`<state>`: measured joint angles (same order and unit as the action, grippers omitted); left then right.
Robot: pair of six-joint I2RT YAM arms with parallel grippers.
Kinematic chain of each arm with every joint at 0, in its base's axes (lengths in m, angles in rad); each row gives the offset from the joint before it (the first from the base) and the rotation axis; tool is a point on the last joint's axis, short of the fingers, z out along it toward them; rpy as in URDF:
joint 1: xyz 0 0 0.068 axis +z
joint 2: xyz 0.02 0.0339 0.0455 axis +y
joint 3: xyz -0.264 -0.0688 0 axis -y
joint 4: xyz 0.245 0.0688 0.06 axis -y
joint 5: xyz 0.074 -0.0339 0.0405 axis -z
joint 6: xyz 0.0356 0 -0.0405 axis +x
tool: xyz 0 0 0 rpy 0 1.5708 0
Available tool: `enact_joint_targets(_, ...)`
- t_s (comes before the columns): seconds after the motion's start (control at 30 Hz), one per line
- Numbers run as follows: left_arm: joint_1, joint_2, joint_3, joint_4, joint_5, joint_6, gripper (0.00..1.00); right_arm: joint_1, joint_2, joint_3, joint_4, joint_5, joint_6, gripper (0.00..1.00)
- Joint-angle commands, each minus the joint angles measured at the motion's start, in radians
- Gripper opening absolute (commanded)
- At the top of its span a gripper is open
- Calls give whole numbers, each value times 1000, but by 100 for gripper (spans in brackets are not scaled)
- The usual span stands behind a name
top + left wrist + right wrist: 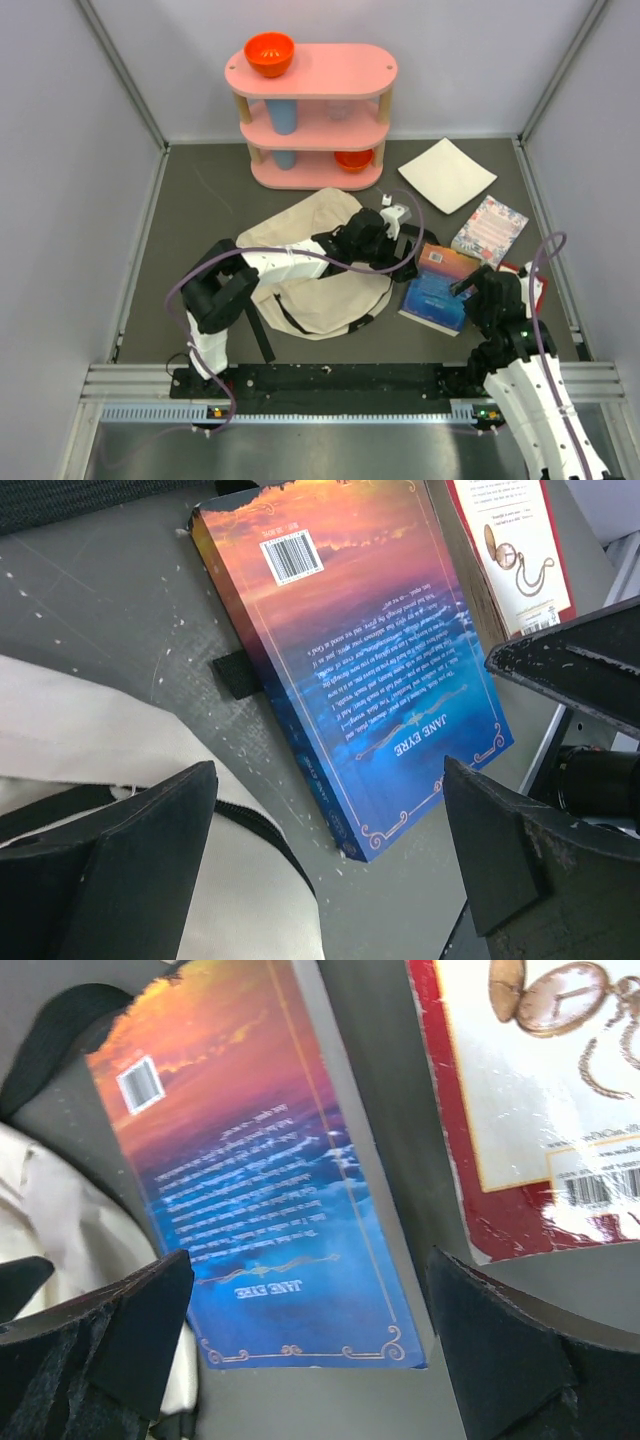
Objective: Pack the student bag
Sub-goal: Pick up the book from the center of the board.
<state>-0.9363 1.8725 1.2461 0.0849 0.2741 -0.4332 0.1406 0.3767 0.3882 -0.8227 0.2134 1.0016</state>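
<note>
Student bag point(325, 295) lies mid-table, just left of Jane Eyre book point(370, 650). Right gripper point(310, 1310) spread above book, left gripper point(330, 820) spread too, both empty. Straddle book edges squarely, avoid bag fabric and red book point(540, 1110).

- Pink three-tier shelf point(340, 70): standing at the far wall, carrying an orange bowl point(269, 53) on top and a blue cup point(282, 116) on the middle tier.
- White square sheet point(446, 175): lying to the shelf's right.
- Floral book point(490, 229): lying near the sheet.
- Jane Eyre paperback point(360, 650): lying back cover up.
- Red-bordered book point(540, 1110): lying just beside the paperback.
</note>
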Motion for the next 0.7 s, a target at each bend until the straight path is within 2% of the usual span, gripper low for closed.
enact_joint_targets(0.0,2,45,24,128,46,-45,99,-10,65,5,2,53,35,99)
enact_joint_targets(0.2,2,134,30,191,83,-98,99,-10,151,-37,66,96,32,99)
enact_joint_targets(0.33,2,160,39,188,83,-96,99,-10,201,-90,216,-14,12,99)
enact_joint_targets(0.53,-2,194,53,234,166,-119,97,-12,277,-103,307,-75,-20,98)
enact_joint_targets(0.67,-4,217,64,245,204,-127,93,-10,260,-109,356,-137,-38,84)
